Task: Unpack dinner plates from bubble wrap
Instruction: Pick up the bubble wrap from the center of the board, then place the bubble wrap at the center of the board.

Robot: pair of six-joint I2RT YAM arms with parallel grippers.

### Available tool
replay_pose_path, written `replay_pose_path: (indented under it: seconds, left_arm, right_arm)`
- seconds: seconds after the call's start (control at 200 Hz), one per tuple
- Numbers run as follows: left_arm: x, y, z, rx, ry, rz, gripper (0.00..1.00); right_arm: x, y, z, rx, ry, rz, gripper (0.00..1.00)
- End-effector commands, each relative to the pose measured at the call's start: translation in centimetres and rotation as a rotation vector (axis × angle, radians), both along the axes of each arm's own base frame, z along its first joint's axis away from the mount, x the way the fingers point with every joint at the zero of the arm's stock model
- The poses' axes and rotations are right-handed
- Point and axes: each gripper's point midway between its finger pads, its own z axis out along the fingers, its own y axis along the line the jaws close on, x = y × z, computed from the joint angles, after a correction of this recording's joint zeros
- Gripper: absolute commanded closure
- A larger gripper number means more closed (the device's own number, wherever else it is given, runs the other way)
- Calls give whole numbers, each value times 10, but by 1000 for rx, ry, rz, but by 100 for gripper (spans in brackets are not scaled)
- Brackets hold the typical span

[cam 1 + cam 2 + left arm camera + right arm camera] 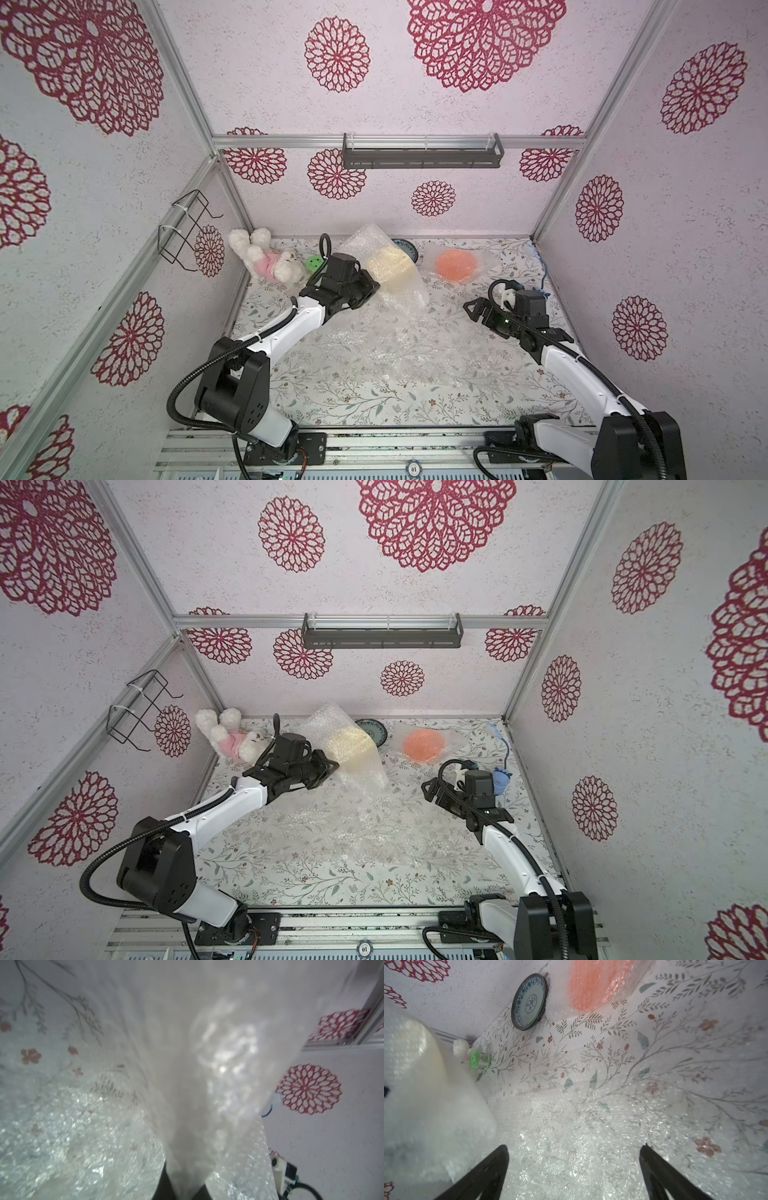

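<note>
My left gripper [372, 286] [186, 1190] is shut on a fold of the bubble wrap [365, 243] [207, 1064], which hangs lifted and tilted at the back middle. A cream dinner plate [390, 266] [349, 748] shows inside it. To its right an orange plate [456, 266] [589, 987] lies flat under another sheet. Unwrapped, a blue-green patterned plate [372, 731] [529, 1001] sits by the back wall, half hidden in a top view. My right gripper [471, 309] [575, 1147] stands open and holds nothing, low over loose bubble wrap sheets [399, 353] [571, 1126] spread mid-table.
A plush bunny [266, 259] and a green smiley-faced disc [314, 262] [478, 1059] lie at the back left. A wire rack [187, 228] hangs on the left wall and a dark shelf [422, 151] on the back wall. A blue object [500, 779] sits by the right wall.
</note>
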Motion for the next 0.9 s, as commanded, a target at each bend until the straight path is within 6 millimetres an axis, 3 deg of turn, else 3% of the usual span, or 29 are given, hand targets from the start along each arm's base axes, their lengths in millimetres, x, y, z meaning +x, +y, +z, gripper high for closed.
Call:
replay_pose_path:
  seconds: [0.0, 0.135, 0.25, 0.39, 0.535, 0.63, 0.761, 0.891]
  left_arm:
    - [-51, -21, -3, 30, 14, -228, 100]
    - [-94, -40, -22, 24, 62, -377, 99]
    - [-104, -37, -43, 64, 100, -395, 99]
    - [-102, -35, -62, 107, 135, -411, 100]
    - [-89, -46, -52, 99, 78, -454, 100]
    - [-74, -46, -56, 129, 87, -478, 99]
    - [-61, -47, -77, 115, 138, -483, 99]
    - [-60, -47, -101, 111, 177, -487, 99]
  right_arm:
    - [7, -8, 25, -21, -86, -30, 1]
    - [-1, -3, 20, 9, -64, -9, 1]
    - [-12, 5, 1, 38, -17, 16, 1]
    - [-25, 10, -23, -4, 45, 18, 1]
    - [-32, 15, -37, -16, 72, 39, 1]
    - [-32, 17, -47, -16, 95, 51, 1]
    - [-27, 15, -57, -35, 116, 40, 1]
    - [-19, 9, -75, -66, 175, -7, 1]
